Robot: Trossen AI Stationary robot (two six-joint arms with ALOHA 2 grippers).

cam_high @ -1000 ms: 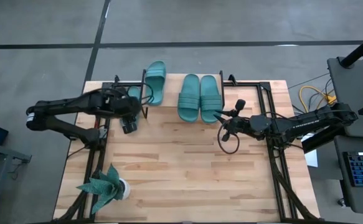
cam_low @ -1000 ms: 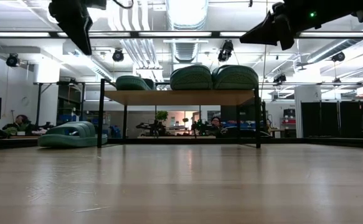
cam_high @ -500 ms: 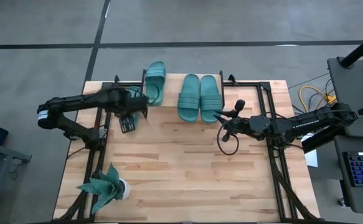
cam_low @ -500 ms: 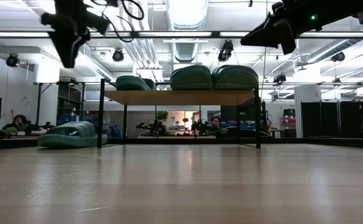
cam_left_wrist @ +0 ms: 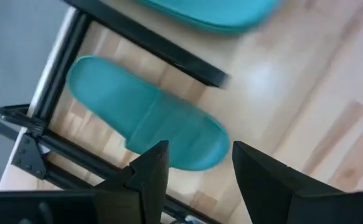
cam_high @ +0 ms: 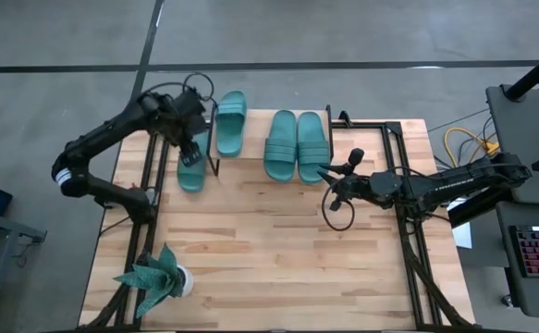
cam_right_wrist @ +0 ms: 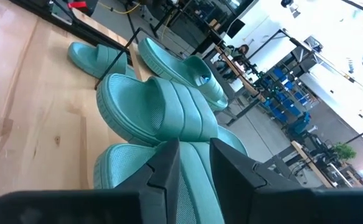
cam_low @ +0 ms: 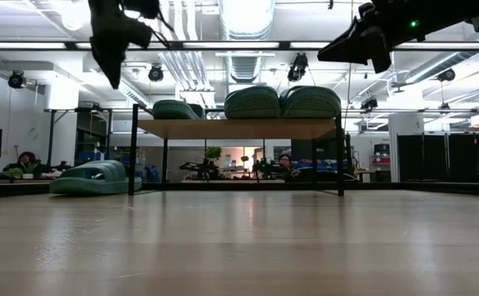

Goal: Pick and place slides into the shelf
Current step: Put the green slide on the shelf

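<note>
shelf (cam_high: 274, 129): taken as landmark, at the far edge of the bench (cam_high: 269, 250).
slides on shelf: three seen on the plank, a pair (cam_high: 297, 145) toward its right end, one (cam_high: 229, 122) toward its left end.
slide left (cam_high: 191, 163): lies on the bench just off the shelf's left end, not yet placed.
left tool (cam_high: 193, 148): held above that slide, fingers parted, nothing gripped.
right tool (cam_high: 335, 188): parked near the shelf's right front, fingers narrowly apart, empty.
progress: judged three of four done; last pick pending.

Matt teal rubber slides (cam_high: 297, 145); pale wood-plank shelf (cam_low: 239, 128), glossy tabletop (cam_high: 269, 240).
</note>
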